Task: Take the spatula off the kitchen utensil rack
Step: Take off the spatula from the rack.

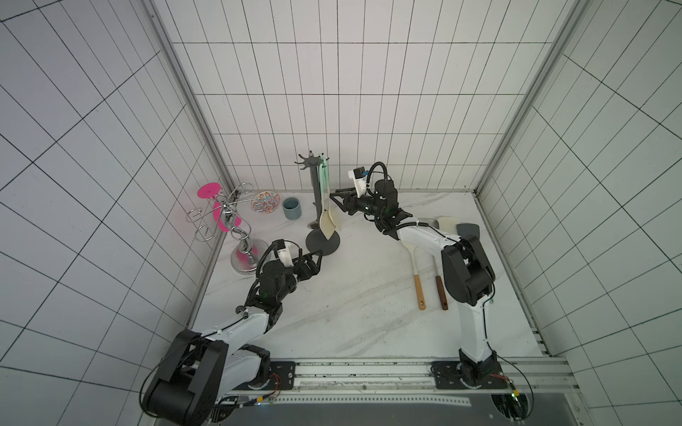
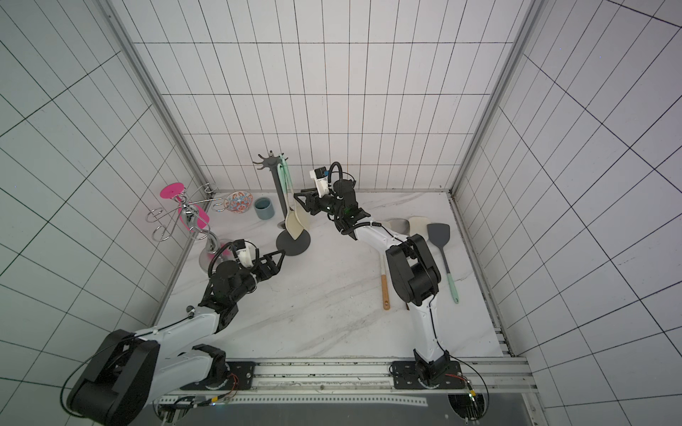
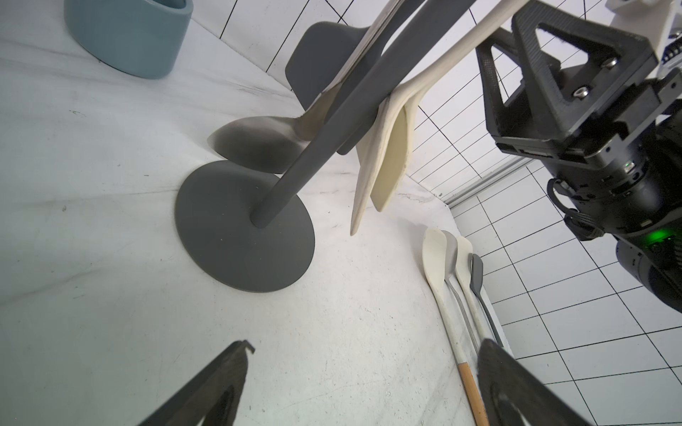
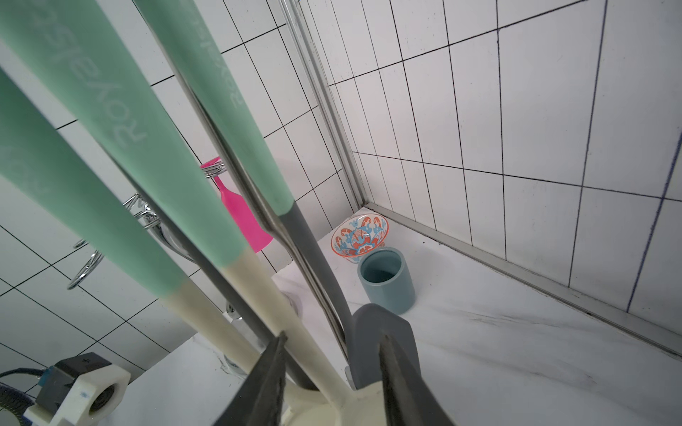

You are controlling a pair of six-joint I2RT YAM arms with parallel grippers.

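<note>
While the left tool (image 1: 319,262) is hovering low over the white marble counter (image 1: 350,302), near the round base of the tall dark grey kitchen utensil rack (image 1: 316,199), its jaws are standing spread wide with nothing between them. The right tool (image 1: 333,195) is reaching in toward the rack at about mid-height of the thin pole. In the right wrist view its two dark fingers (image 4: 264,383) are sitting partly apart on either side of the neck of a cream silicone spatula with a mint-green handle (image 4: 265,295). One finger is lying against the cream shaft and the other is standing a little off it, over the shoulder of the blade. Whether the pads are actually pressing on the spatula I cannot tell. The spatula is hanging from the star-like crown of hooks at the rack's top, its blade pointing down just above the base. Beside it a second cream spatula (image 4: 212,324), a dark grey spatula (image 3: 317,62) and a steel turner (image 3: 254,144) are hanging from the same rack. Several loose utensils (image 3: 435,258) are lying side by side on the counter, well apart from the rack and near the right arm. A blue-grey cup (image 1: 292,208) and a patterned bowl (image 1: 265,202) are sitting by the back wall, between the rack and a shiny chrome stand with wire loops (image 1: 241,239).
</note>
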